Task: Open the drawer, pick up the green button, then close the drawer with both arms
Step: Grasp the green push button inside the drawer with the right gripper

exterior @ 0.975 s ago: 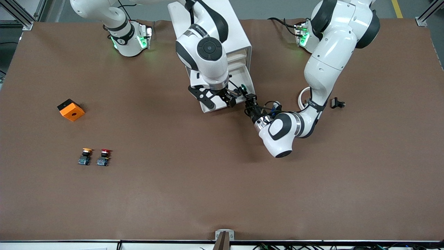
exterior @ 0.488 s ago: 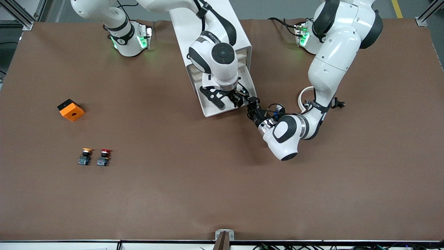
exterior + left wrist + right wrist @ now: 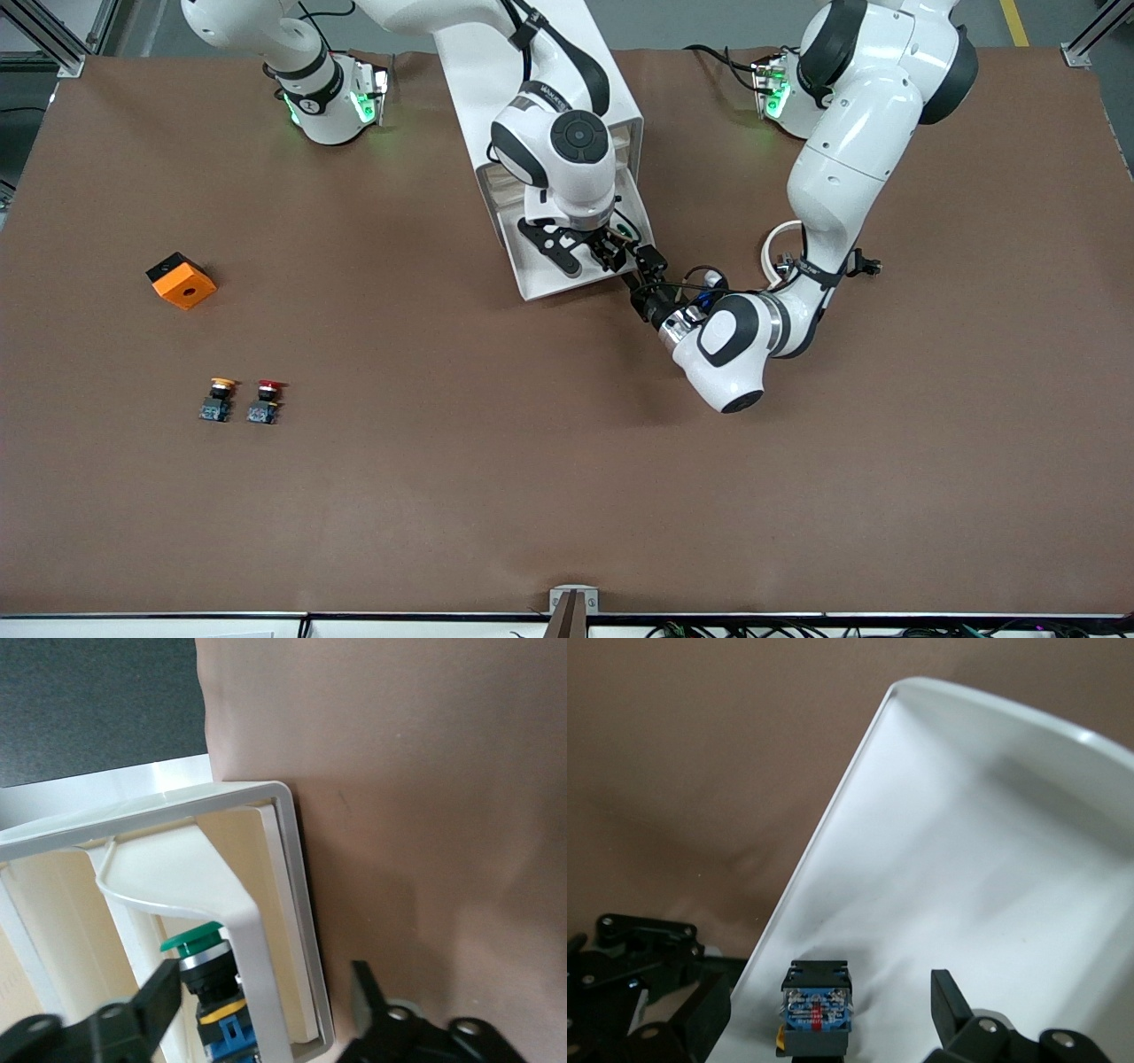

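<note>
A: Where's the button (image 3: 624,232)?
B: In the open drawer (image 3: 532,270), just above the middle of the front view, at the foot of the white cabinet (image 3: 461,71) on the worktop (image 3: 532,487).

A: Which gripper's nearer?
B: The right gripper (image 3: 611,250). It hangs over the drawer with its fingers (image 3: 950,1005) spread. In the right wrist view the button sits between them. No contact that I can see.

A: Axis?
B: The side of the blue terminal block faces the right wrist camera and the green cap points to the bottom of that view. So the long axis looks roughly across the reach. It's lying down.

A: Left gripper (image 3: 645,262)?
B: At the drawer's front, fingers (image 3: 164,992) spread. They sit either side of the front edge, by the end of the handle (image 3: 177,890), pinching nothing. From there the button is past the front panel, inside.

A: So?
B: I'd say the right takes it, straight on. The fingers would press together across the body, not along it.
</note>
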You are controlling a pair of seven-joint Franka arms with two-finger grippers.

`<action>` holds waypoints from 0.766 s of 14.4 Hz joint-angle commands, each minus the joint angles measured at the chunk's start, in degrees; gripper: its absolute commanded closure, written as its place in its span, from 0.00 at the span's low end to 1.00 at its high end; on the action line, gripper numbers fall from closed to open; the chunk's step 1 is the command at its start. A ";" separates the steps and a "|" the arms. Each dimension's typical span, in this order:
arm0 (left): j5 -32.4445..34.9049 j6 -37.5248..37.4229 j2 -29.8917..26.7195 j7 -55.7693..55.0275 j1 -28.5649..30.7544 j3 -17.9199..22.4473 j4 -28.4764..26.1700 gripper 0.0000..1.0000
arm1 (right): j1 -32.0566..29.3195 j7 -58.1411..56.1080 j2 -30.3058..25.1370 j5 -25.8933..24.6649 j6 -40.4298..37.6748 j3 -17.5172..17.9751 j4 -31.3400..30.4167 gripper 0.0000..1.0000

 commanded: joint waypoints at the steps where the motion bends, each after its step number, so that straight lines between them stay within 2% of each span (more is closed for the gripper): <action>1: 2.58 1.55 -1.50 2.12 -0.06 0.42 -0.45 0.00 | 1.51 1.16 1.95 -0.09 1.83 -0.63 1.24 0.00; 6: 6.36 4.02 -2.56 13.97 0.20 0.42 -0.45 0.00 | 2.39 1.16 3.10 -0.19 1.92 -0.63 2.03 0.00; 10: 6.99 5.33 -3.44 28.36 1.17 0.94 -0.45 0.00 | 3.00 0.63 3.80 -1.24 1.92 -0.63 2.03 0.00; 11: 6.99 6.64 -3.79 33.37 1.17 1.38 -0.45 0.00 | 3.10 0.46 3.89 -1.24 1.92 -0.63 2.03 0.10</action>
